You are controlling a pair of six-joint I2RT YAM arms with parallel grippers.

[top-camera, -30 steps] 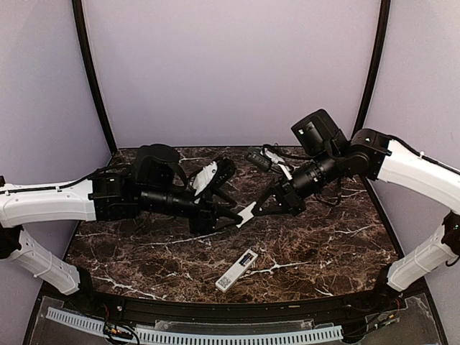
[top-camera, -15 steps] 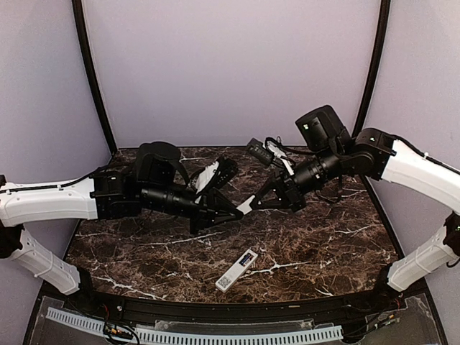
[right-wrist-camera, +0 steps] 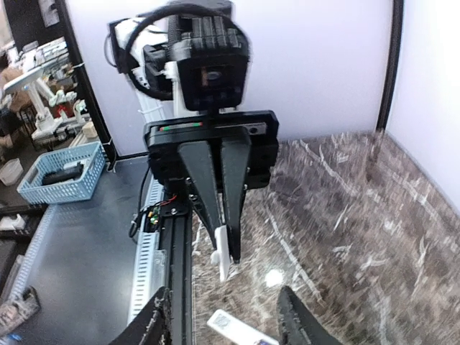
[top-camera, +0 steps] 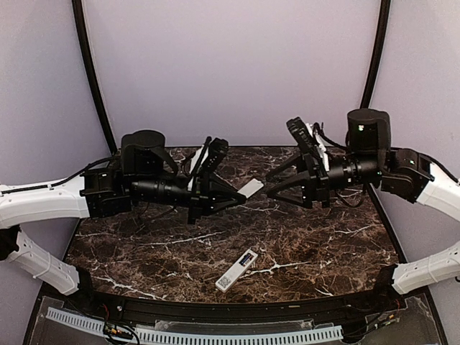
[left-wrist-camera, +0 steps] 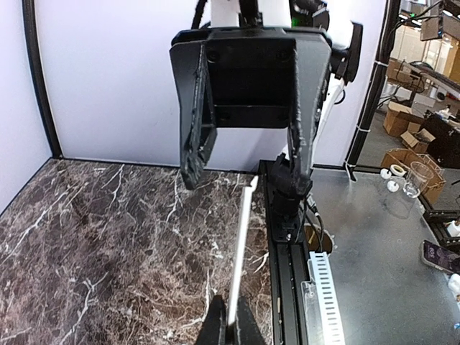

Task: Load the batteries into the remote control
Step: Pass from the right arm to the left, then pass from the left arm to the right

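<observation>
- The left gripper [top-camera: 238, 195] is clenched on the near end of a thin white piece [top-camera: 250, 189]. It holds the piece in the air above the middle of the dark marble surface [top-camera: 323, 244].
- In the left wrist view, the left gripper [left-wrist-camera: 230, 329] pinches the white piece [left-wrist-camera: 241, 251] edge-on. The piece shows as a narrow strip that runs away from the fingertips.
- The right gripper [top-camera: 268, 184] faces the left one, with its jaws spread apart and nothing between them. It sits just beside the free end of the white piece, and the top view does not show whether they touch.
- The left wrist view shows the right gripper [left-wrist-camera: 246, 169] head-on, with the free tip of the strip just below the gap between its two fingers.
- In the right wrist view, the right gripper [right-wrist-camera: 219, 320] shows its own two fingers standing wide at the bottom edge. Beyond them is the left gripper [right-wrist-camera: 219, 233], closed on the white piece [right-wrist-camera: 223, 257].
- The remote control [top-camera: 237, 270] lies flat near the middle of the near edge of the surface, well apart from both grippers.
- It lies on a slant with its label patch facing up. The right wrist view catches part of it [right-wrist-camera: 233, 329].
- The remote control has a bluish patch toward its far end, but it is too small to tell whether that is the batteries.
</observation>
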